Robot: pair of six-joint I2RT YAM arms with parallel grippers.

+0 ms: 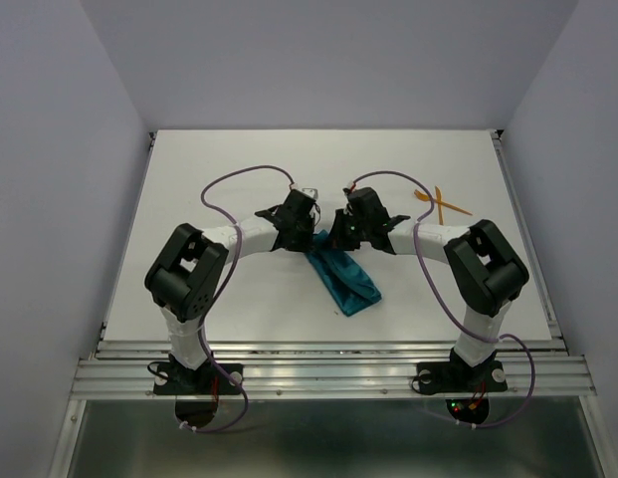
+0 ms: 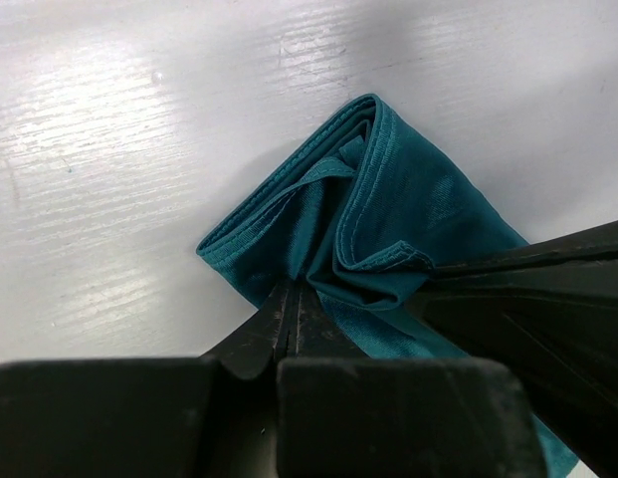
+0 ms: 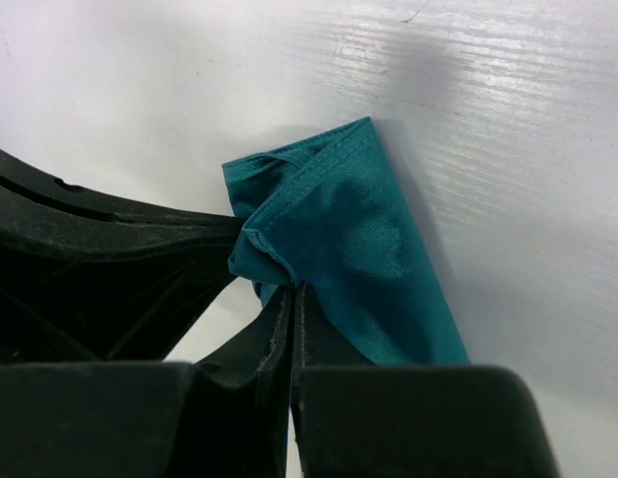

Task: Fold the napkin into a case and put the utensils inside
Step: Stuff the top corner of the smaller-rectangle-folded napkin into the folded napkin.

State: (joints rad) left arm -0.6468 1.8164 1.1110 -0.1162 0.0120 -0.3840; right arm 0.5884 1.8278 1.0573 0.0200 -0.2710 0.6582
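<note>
- My left pincer (image 2: 294, 291) is clamped narrow on a fold of the teal, thin cloth napkin (image 2: 398, 199); my right pincer (image 3: 292, 291) pinches the same bunched end from the other side.
- The napkin lies as a rumpled strip on the white counter (image 1: 239, 159); folding looks only partway done.
- Far right, the two slender orange plastic utensils (image 1: 440, 204) lie crossed, well apart from the cloth, not yet inside.
</note>
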